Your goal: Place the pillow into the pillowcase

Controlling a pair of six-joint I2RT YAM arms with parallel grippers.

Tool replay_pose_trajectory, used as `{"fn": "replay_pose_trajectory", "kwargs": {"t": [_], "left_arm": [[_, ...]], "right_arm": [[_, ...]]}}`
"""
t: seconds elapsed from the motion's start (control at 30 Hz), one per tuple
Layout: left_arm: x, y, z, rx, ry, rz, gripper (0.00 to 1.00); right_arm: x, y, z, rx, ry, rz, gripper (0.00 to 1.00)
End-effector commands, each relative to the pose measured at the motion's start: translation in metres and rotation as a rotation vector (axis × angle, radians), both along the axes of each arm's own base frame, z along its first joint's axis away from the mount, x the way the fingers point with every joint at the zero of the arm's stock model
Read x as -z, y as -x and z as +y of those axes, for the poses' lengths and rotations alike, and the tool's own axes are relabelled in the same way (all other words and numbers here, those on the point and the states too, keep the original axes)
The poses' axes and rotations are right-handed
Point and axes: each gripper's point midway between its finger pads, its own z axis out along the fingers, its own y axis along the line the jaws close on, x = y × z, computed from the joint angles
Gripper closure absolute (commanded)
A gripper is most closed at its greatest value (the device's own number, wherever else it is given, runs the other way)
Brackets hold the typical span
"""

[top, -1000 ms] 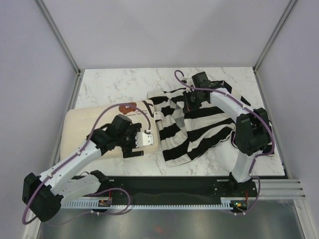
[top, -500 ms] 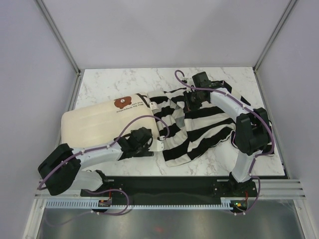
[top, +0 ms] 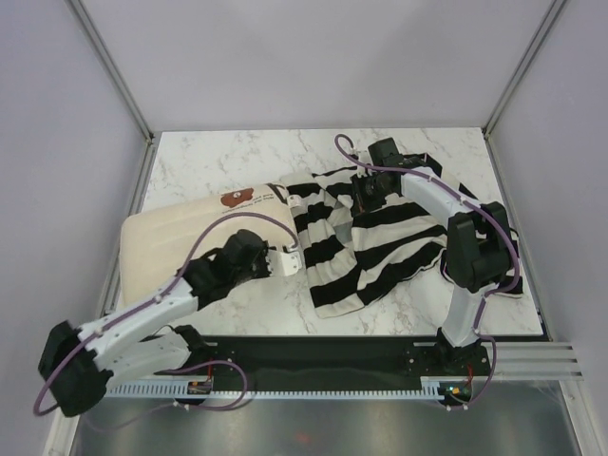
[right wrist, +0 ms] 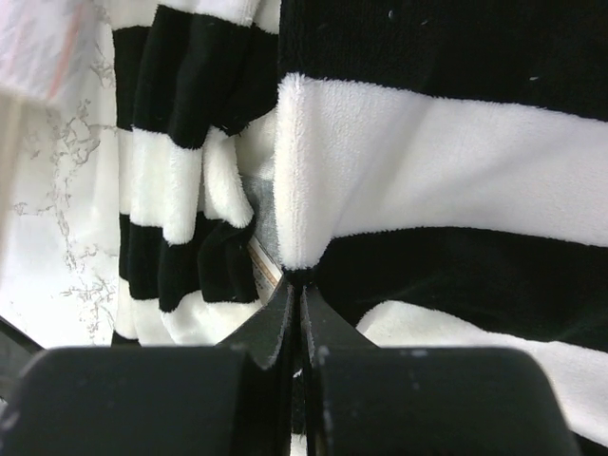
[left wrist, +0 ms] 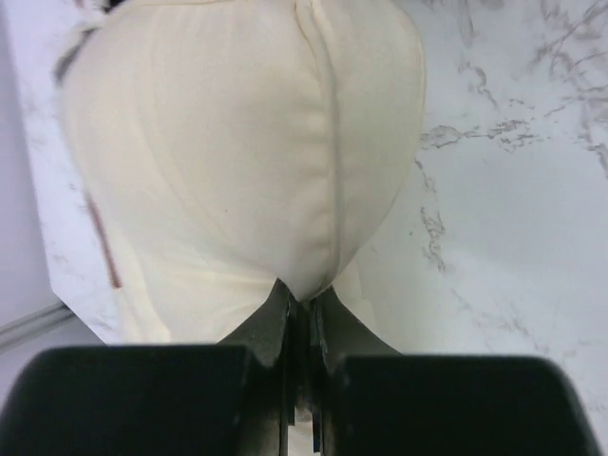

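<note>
Both grippers are pinched tight on cloth. The left gripper (left wrist: pixel 304 302) clamps a near corner of the plump cream rectangular pillow (top: pixel 171 242), which lies on the left of the white marble table (top: pixel 237 157). The right gripper (right wrist: pixel 296 283) grips a fold of the floppy black-and-white striped fabric pillowcase (top: pixel 389 252), spread centre-right and touching the pillow's brown-patched end.

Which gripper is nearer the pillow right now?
Left. The left gripper is shut on the pillow at its near right corner; the right gripper is farther right, shut on the pillowcase.
</note>
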Motion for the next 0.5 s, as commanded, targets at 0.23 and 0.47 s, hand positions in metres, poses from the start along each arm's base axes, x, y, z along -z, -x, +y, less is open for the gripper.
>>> {"fn": "replay_pose_trajectory", "kwargs": {"t": [0.23, 0.47], "left_arm": [[-0.117, 0.070, -0.044, 0.545, 0.303, -0.124, 0.98], [-0.134, 0.039, -0.081, 0.589, 0.316, -0.207, 0.98]], "right_arm": [[-0.027, -0.010, 0.018, -0.018, -0.123, -0.033, 1.00], [-0.035, -0.002, 0.023, -0.044, -0.172, -0.022, 1.00]]}}
